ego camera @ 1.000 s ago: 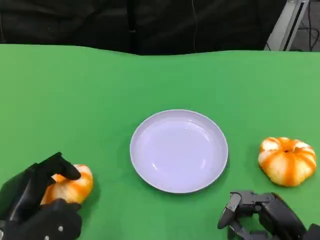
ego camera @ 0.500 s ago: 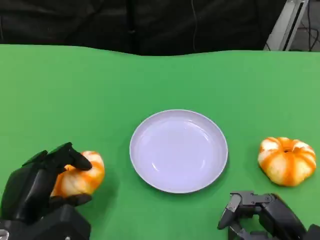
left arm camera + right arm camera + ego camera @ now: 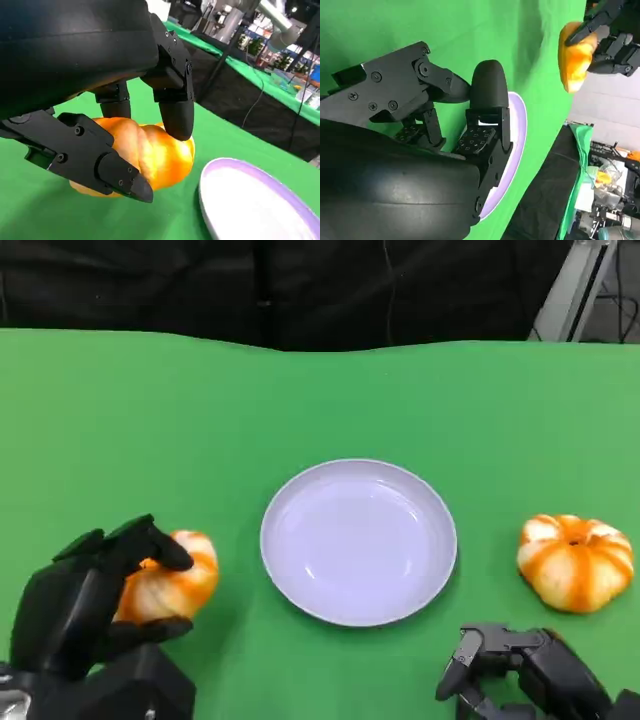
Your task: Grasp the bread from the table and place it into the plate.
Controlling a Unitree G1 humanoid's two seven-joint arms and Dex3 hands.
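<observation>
On the green counter (image 3: 330, 390), near its front left corner in the head view, the left hand (image 3: 85, 605) grasps a piece of orange-and-white bread (image 3: 170, 585), its black fingers (image 3: 150, 545) curled over the top while the thumb closes in from below. Seen from the left wrist, the same bread (image 3: 150, 152) sits pinched between the fingers above and the thumb beneath, with the rim of the plate (image 3: 235, 200) just beside it; whether the bread rests on the cloth or hangs slightly clear of it cannot be told. The pale lilac plate (image 3: 358, 542) lies at the middle of the counter, to the right of the held bread and apart from it. A second, pumpkin-shaped bread (image 3: 575, 562) lies on the cloth well to the right of the plate. The right hand (image 3: 520, 670) rests low at the front right edge, fingers loosely bent and holding nothing, near that second bread but not touching it.
</observation>
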